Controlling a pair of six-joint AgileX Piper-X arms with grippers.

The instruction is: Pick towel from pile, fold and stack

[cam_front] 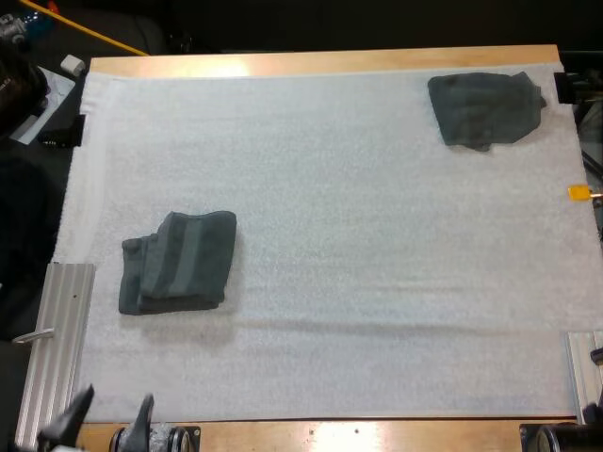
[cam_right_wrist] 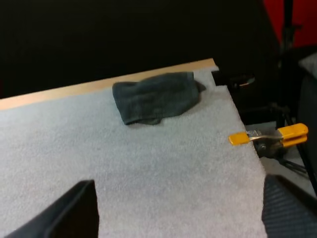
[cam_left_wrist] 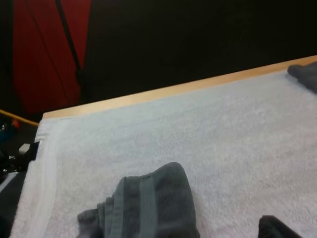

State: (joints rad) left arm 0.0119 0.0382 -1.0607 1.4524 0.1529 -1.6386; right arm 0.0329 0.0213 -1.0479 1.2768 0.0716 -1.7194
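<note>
- The crumpled towel lies at the far right corner of the white mat, well apart from the folded stack on the near left
- The right gripper hangs over bare mat facing that towel, its fingers spread wide with nothing between them; the left gripper sits at the near edge, likewise spread and empty
- The step in hand looks to be fetching the crumpled towel; the right arm is nearer, so it should reach; better to pinch a raised fold near an edge than the middle, and lift until the cloth hangs free
- No brand, label or writing can be read
</note>
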